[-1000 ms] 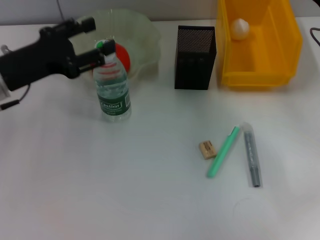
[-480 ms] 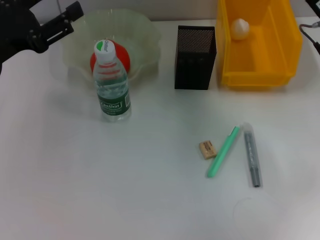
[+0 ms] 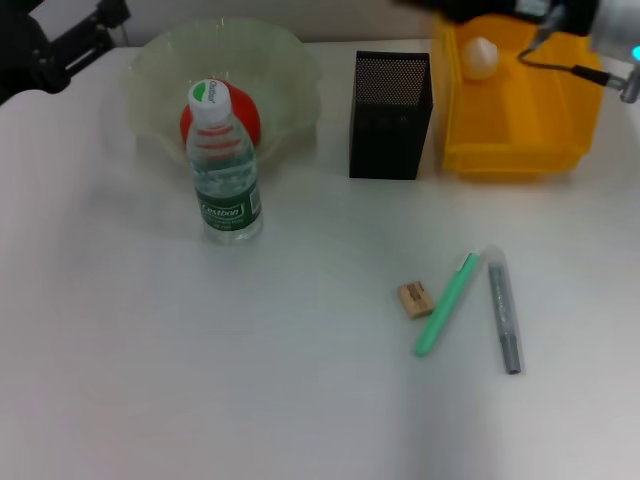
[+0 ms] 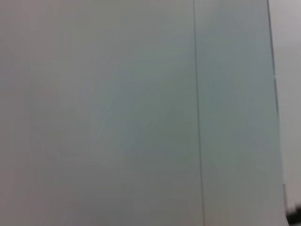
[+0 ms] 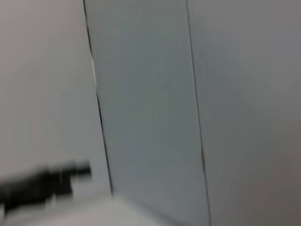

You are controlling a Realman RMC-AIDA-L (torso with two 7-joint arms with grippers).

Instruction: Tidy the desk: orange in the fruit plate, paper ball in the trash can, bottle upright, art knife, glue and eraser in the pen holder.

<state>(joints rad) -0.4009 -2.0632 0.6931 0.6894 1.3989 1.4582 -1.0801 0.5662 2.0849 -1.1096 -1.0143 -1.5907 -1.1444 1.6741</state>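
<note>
Head view: eraser (image 3: 415,299) lay flat on the surface (image 3: 150,380) at about 4 o'clock from centre, untouched, touching or just beside the green art knife (image 3: 446,304); grey glue stick (image 3: 503,310) just past that at 3 o'clock of the knife. All three were loose, so the pen holder (image 3: 390,115) step looked undone; the holder stood at 12 o'clock from them, mouth up. Orange (image 3: 222,115) sat in the fruit plate (image 3: 290,60), bottle (image 3: 223,170) upright in front of it at 6 o'clock, paper ball (image 3: 480,56) in the trash can (image 3: 520,130). Those parts read as done. Left tool (image 3: 92,28) was at 10 o'clock near the frame corner, holding nothing; can't tell its finger gap. Right arm (image 3: 520,10) showed at 1 o'clock over the trash can, its tool only partly visible. Wrist views showed only wall.
</note>
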